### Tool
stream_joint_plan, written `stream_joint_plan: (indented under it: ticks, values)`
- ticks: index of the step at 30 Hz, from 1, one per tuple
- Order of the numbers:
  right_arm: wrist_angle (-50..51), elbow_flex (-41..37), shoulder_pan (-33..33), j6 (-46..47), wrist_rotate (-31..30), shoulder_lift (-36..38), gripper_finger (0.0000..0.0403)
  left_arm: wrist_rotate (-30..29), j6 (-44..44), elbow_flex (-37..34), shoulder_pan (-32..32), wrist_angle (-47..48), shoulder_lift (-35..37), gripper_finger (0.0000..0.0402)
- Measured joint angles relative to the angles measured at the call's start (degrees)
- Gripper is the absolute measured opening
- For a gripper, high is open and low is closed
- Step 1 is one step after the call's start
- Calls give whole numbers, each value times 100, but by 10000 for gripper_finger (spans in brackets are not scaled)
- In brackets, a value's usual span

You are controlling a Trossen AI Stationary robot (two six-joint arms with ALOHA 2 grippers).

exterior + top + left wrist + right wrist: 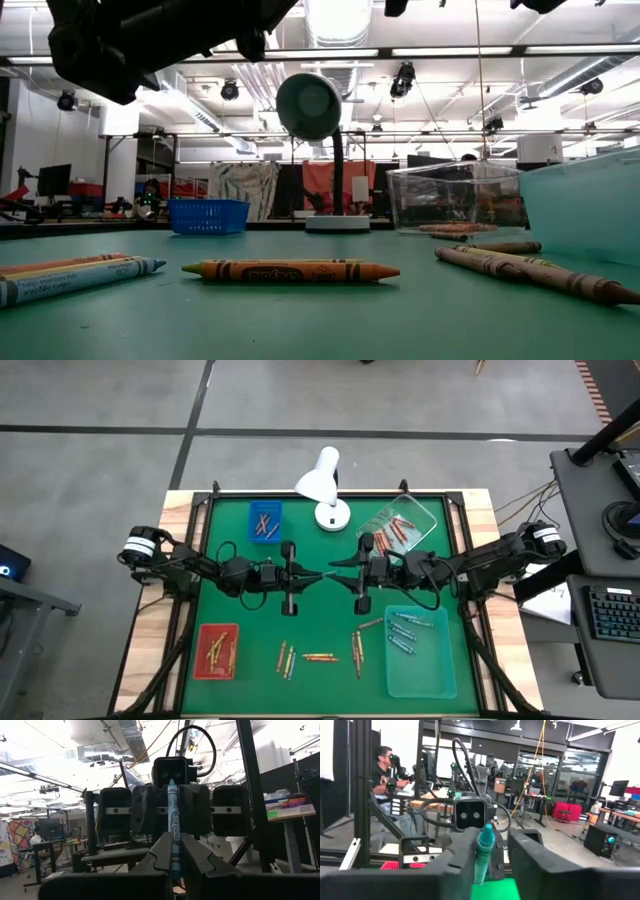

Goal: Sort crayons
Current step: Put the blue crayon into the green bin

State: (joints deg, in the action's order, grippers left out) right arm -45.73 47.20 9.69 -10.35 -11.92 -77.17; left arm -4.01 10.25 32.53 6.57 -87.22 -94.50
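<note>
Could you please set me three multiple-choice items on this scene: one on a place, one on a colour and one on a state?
1. Where does the white lamp stand?
A. Between the blue tray and the clear tray
B. In a red tray
C. At the table's near edge

2. What colour is the crayon in the left gripper?
A. Red
B. Yellow
C. Blue

3. How is the left gripper?
A. Open and empty
B. Shut on the crayon
C. Resting on the table

Key: 1 A, the high view shows it flanked by both trays. 2 C, its wrapper is blue in the left wrist view. 3 B, its fingers pinch the crayon above mid-table, facing the right gripper.
</note>
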Motion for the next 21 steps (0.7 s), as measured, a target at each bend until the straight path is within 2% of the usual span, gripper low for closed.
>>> stream_joint_plan:
  ticks: [5, 9, 13, 16, 21]
  values:
    - [37, 2, 2, -33, 15, 0, 23, -116, -28, 32, -3, 10, -13, 11]
    - [71, 2, 2, 53, 13, 21, 18, -208, -40, 17, -1, 2, -13, 40]
    - [424, 17, 2, 154, 0, 192, 16, -211, -135, -12, -3, 5, -13, 86]
    - [1589, 267, 2, 585, -6, 449, 15, -249, -139, -38, -3, 5, -13, 121]
    - [5279, 1252, 39, 1631, 13, 703, 15, -249, -154, -75, -3, 26, -13, 161]
